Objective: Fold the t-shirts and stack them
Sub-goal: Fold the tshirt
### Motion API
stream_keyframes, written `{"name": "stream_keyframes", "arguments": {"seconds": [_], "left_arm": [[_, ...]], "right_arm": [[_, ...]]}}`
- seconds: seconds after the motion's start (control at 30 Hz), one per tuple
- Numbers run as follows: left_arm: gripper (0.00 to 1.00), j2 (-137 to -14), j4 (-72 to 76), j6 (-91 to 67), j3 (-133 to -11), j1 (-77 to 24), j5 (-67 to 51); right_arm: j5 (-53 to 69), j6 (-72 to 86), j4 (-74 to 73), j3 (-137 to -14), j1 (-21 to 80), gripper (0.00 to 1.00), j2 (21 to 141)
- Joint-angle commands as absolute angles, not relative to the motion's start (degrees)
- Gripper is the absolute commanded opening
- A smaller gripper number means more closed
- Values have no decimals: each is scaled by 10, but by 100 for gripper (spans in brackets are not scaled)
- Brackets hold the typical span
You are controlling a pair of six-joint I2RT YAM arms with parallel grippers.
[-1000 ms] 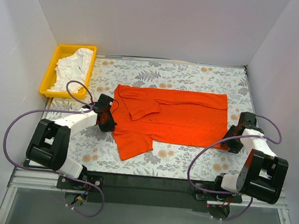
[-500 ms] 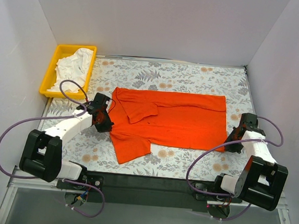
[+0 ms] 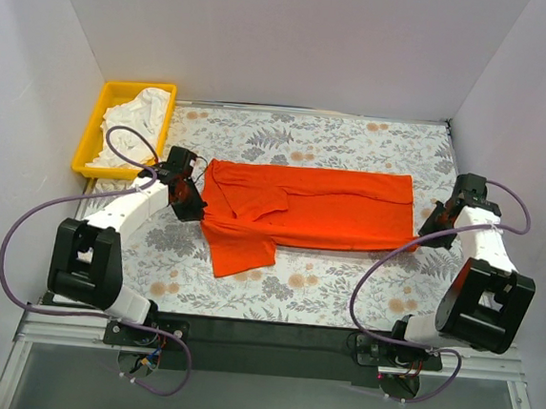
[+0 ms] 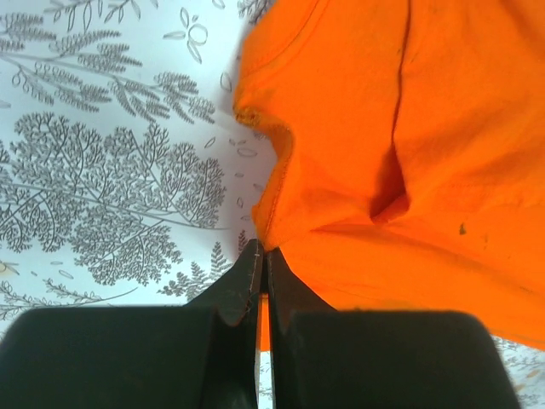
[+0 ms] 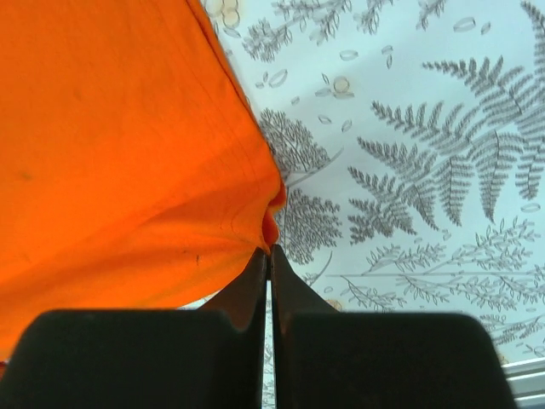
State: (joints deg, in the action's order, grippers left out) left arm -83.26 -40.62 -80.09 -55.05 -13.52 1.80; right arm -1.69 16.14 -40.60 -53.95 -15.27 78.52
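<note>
Crosswise, orange t-shirt (image 3: 330, 210) lying left-right, hem rightward, left pincer (image 3: 194, 209) and right pincer (image 3: 429, 228) pinching its ends

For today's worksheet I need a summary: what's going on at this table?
An orange shirt lies spread on the table. The left pincer is shut on its edge by the sleeves, the right pincer on its opposite corner. A white shirt lies crumpled in a yellow tray, untouched. Nothing is stacked yet.
</note>
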Motion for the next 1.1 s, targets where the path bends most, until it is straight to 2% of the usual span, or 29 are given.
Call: {"name": "stream_keyframes", "arguments": {"seconds": [0.0,0.5,1.07], "left_arm": [[0,-854,-418,-775,-598,-115,4],[0,-957,-418,-762,-667,-86,-67],[0,-998,-402,-766,-697,-75,-66]], "right_arm": [[-4,147,-416,-587,-158,1,822],[61,149,-412,-729,-157,1,959],[66,142,-390,-787,-149,1,1038]]}}
